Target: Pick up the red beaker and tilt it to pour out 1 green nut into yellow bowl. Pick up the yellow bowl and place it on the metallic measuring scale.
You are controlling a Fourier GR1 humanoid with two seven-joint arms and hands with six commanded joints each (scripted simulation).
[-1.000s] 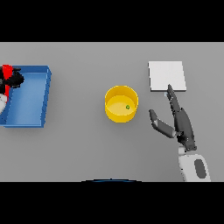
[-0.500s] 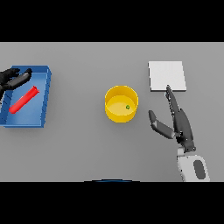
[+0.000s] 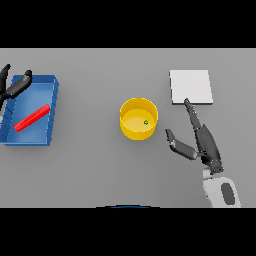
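A grey table [image 3: 90,170] fills the frame. My right hand [image 3: 200,140] lies open at lower right, fingers straight, beside the yellow bowl [image 3: 138,118] at center, which holds a green nut [image 3: 146,122]. The metallic scale [image 3: 190,86] sits upper right. At left, my left hand [image 3: 12,87] hangs spread over the blue tray [image 3: 52,107], where the red beaker [image 3: 32,117] lies.

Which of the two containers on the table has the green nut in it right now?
The yellow bowl at the table's middle holds the green nut; the blue tray on the left holds only the red beaker.
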